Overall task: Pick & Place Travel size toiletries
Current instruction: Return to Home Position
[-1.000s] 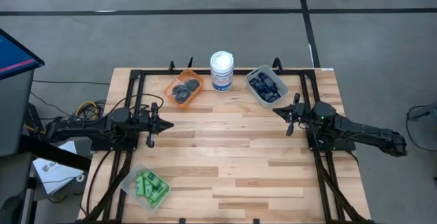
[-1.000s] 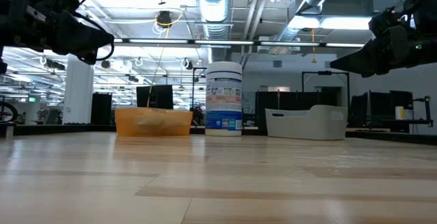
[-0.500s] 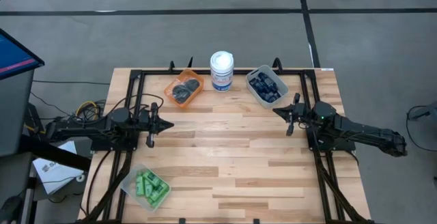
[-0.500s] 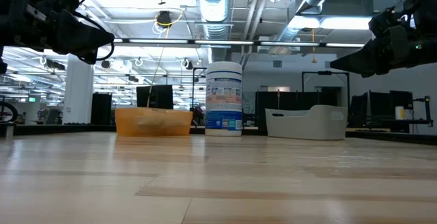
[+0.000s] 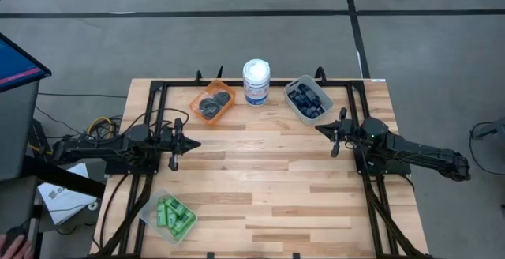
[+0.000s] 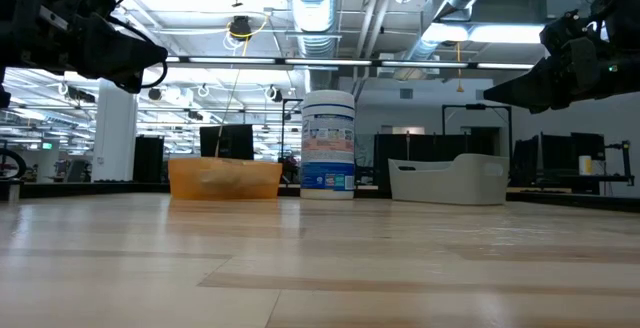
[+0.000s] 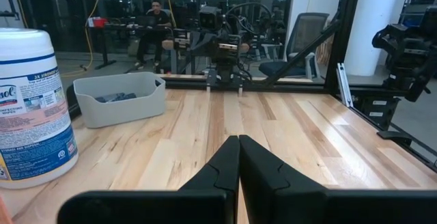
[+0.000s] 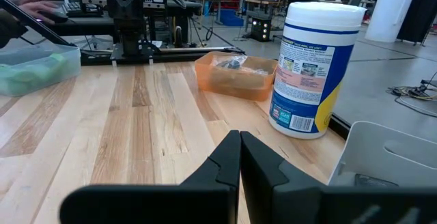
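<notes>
Green little bottles (image 5: pixel 174 215) lie in a clear bin (image 5: pixel 150 209) at the table's near left. Dark navy tubes (image 5: pixel 307 100) fill a grey bin (image 5: pixel 296 111) at the far right. Round dark grey pots (image 5: pixel 212 103) sit in an orange bin (image 5: pixel 222 114) at the far middle. My left gripper (image 5: pixel 196 143) hovers shut at the table's left side, pointing level toward the right. My right gripper (image 5: pixel 319 128) hovers shut at the right side, pointing toward the left, just near of the grey bin. Neither holds anything.
A white tub with a blue label (image 5: pixel 256 82) stands upright between the orange and grey bins. Black frame rails (image 5: pixel 155 101) run along the table's left, right and far edges. The bare wood in the table's middle (image 5: pixel 260 164) lies between the two grippers.
</notes>
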Controlling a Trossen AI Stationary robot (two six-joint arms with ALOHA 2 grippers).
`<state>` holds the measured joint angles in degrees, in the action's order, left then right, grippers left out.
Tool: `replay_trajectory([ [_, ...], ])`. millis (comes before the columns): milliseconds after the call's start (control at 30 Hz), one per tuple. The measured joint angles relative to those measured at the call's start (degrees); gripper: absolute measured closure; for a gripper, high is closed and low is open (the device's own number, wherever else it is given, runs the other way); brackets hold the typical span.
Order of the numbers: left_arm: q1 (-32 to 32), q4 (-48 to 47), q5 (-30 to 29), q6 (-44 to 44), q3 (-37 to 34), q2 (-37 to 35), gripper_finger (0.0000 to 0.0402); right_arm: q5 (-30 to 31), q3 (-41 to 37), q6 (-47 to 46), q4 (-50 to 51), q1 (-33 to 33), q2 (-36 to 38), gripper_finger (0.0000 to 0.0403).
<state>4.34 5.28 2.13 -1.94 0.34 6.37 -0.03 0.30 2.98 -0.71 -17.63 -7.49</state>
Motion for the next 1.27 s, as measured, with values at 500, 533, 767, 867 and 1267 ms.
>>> replay_trajectory([
  [500,0.0,0.4,0.0,0.0,0.0,0.0,0.0401,0.0,0.0,0.0,0.0,0.0,0.0,0.0402],
  [533,0.0,0.5,0.0,0.0,0.0,0.0,0.0401,0.0,0.0,0.0,0.0,0.0,0.0,0.0402],
  [767,0.0,0.8,0.0,0.0,0.0,0.0,0.0401,0.0,0.0,0.0,0.0,0.0,0.0,0.0402],
  [867,0.0,1.0,0.0,0.0,0.0,0.0,0.0401,0.0,0.0,0.0,0.0,0.0,0.0,0.0402],
  [1267,0.0,1.2,0.0,0.0,0.0,0.0,0.0401,0.0,0.0,0.0,0.0,0.0,0.0,0.0402],
])
